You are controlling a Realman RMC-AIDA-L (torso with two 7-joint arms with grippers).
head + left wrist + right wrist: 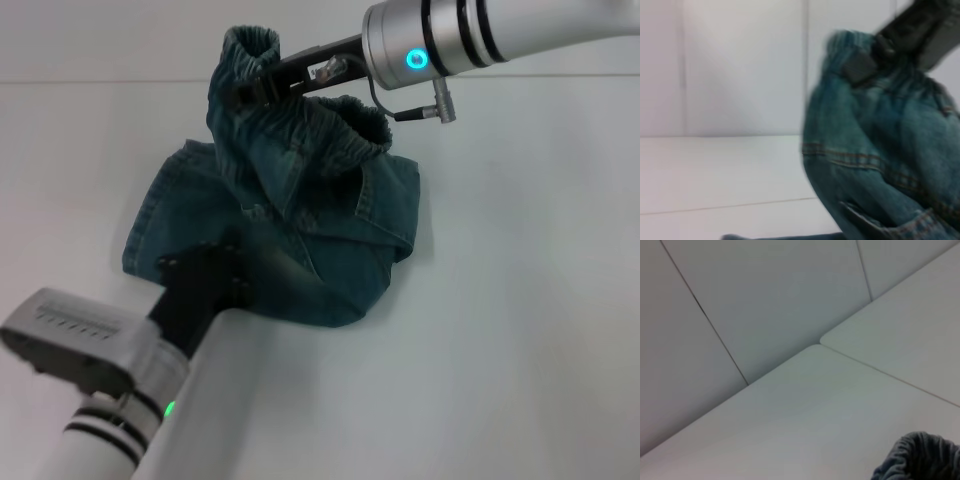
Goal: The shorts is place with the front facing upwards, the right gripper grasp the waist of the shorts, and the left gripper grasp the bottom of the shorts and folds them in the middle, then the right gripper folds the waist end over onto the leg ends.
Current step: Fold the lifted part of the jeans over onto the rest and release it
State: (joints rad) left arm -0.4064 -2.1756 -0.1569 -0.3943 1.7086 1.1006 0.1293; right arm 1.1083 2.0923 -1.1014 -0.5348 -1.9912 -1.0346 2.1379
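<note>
The shorts (300, 230), blue-green denim with faded patches, lie bunched on the white table (520, 330) at the centre of the head view, already doubled lengthwise. The waist (250, 45), a gathered elastic band, is lifted clear of the table and hangs in folds over the rest of the garment; part of the band (362, 120) droops beside it. The lower portion of the shorts rests flat on the table, its near edge beside the left arm.

The right gripper (258, 88) reaches in from the upper right, its black fingers closed on the raised waist; the silver wrist behind it shows a cyan ring light. In the left wrist view the same gripper (875, 57) appears blurred, clamped over the top of the denim (875, 150), where orange-brown stitching runs across the fabric. The right wrist view shows only table surface, the panelled wall and a ruffled edge of the waist (920, 457).

The left gripper (205, 275) sits low at the near left edge of the shorts, against the cloth; whether its fingers are spread or closed cannot be told.
</note>
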